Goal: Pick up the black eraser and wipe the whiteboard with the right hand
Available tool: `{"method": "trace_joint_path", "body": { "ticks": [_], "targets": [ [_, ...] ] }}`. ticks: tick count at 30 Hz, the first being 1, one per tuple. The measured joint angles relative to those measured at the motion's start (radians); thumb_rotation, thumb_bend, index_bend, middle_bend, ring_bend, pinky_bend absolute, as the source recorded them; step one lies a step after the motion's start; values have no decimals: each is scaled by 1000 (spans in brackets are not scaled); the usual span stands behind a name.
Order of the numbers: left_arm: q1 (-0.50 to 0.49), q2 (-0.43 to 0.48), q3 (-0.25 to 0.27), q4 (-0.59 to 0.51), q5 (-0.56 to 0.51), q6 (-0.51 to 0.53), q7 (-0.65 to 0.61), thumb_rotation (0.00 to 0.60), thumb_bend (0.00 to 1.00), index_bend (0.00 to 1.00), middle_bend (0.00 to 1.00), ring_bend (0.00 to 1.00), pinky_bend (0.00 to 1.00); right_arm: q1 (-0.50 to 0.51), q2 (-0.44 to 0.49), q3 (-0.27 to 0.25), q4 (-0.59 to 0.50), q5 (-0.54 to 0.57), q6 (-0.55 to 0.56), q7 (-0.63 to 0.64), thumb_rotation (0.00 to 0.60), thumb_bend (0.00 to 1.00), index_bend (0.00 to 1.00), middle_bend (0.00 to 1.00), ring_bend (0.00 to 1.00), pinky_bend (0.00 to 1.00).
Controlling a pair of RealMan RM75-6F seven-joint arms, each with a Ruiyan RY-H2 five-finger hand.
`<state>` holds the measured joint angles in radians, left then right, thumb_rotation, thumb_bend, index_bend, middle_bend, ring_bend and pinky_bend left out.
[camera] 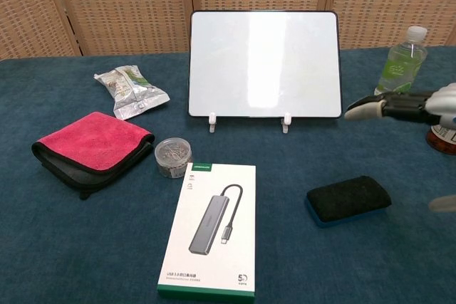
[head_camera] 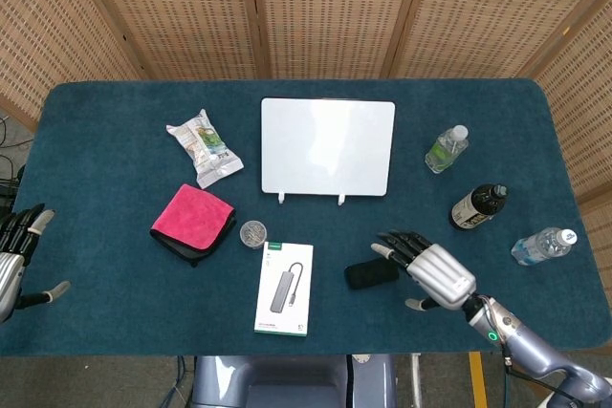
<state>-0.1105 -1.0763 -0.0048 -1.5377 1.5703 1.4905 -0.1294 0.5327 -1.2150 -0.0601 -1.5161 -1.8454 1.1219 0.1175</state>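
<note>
Just left of right hand [head_camera: 432, 269]: black eraser [head_camera: 371, 273]

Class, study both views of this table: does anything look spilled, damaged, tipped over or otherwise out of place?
No: the clear bottle near the table's right edge and the other two bottles stand upright. Nothing looks spilled or damaged.

We see a desk [head_camera: 115, 131] covered in dark teal felt, backed by woven rattan screen panels [head_camera: 325, 7] in wooden frames, under even, soft light.
</note>
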Motion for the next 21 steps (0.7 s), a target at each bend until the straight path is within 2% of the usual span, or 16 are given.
{"method": "trace_joint_path", "body": {
  "ticks": [7, 16, 21],
  "targets": [
    [-4, -3, -4, 2, -14, -16, 2, 600, 0, 0, 0, 0, 0, 66, -82, 21, 34, 45, -122, -66, 600, 0, 114, 118, 0, 191],
    [-3, -1, -11, 4, -25, -15, -10, 600, 0, 0, 0, 0, 0, 104, -184, 44, 124, 78, -175, -192, 600, 0, 179, 179, 47, 261],
    [-4, 0, -11, 7, -29, -19, -18, 600, 0, 0, 0, 0, 0, 119, -221, 50, 165, 111, -199, -223, 600, 0, 219, 224, 105, 297]
  ]
}}
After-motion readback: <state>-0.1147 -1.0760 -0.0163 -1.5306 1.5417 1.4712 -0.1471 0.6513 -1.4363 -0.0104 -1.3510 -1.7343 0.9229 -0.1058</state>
